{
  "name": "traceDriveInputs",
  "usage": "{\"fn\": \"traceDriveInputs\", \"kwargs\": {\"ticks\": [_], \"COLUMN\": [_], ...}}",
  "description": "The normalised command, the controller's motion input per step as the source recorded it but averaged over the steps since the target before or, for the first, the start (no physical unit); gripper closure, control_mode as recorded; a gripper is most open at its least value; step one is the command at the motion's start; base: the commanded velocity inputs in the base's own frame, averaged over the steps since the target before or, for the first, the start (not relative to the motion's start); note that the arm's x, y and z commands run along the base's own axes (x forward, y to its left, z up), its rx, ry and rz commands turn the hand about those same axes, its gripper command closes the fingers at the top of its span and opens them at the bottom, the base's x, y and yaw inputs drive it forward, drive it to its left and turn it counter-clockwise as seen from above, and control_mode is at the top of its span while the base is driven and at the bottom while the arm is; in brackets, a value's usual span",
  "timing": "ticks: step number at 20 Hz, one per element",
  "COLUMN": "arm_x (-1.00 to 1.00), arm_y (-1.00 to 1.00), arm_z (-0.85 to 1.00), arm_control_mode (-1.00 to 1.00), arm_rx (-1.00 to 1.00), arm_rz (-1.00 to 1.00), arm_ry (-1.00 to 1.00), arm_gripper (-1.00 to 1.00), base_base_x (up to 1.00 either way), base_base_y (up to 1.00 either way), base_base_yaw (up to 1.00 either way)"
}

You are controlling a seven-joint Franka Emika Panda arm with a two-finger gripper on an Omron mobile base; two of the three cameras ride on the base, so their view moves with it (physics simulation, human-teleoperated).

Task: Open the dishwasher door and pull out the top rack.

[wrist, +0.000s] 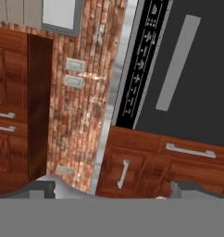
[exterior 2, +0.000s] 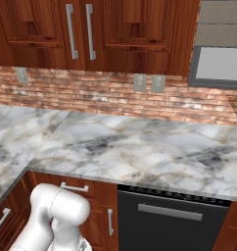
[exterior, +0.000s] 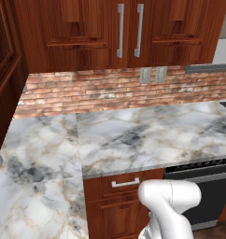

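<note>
Hand view, rolled sideways: pincer [wrist: 112, 190] tips spread wide, holding nothing; ahead, shut flat black dishwasher door [wrist: 197, 92], grey bar handle [wrist: 177, 62], control strip. Base views add marbled counter [exterior 2: 140, 147], brick wall [exterior: 110, 88].

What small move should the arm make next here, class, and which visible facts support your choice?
Probably bring the gripper toward the grey bar handle of the dishwasher door. The door sits shut under the marble counter, and in the hand view the handle lies well ahead of the fingertips, with nothing between them. Reaching the handle likely comes before any pull.
</note>
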Motion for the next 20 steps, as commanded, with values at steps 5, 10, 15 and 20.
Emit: {"fn": "traceDriveInputs", "kwargs": {"ticks": [5,10,15,20], "arm_x": [0.18,0.20,0.28,0.23], "arm_y": [-0.01,-0.04,-0.01,-0.04], "arm_z": [-0.17,-0.05,-0.03,-0.06], "arm_control_mode": [-1.00,-1.00,-1.00,-1.00], "arm_rx": [0.00,0.01,0.01,0.01], "arm_rz": [-0.07,-0.01,0.00,0.00], "arm_ry": [-0.01,0.00,0.00,0.01], "arm_gripper": [-1.00,-1.00,-1.00,-1.00], "base_base_x": [0.00,0.00,0.00,0.00], "base_base_y": [0.00,0.00,0.00,0.00], "base_base_yaw": [0.00,0.00,0.00,0.00]}}
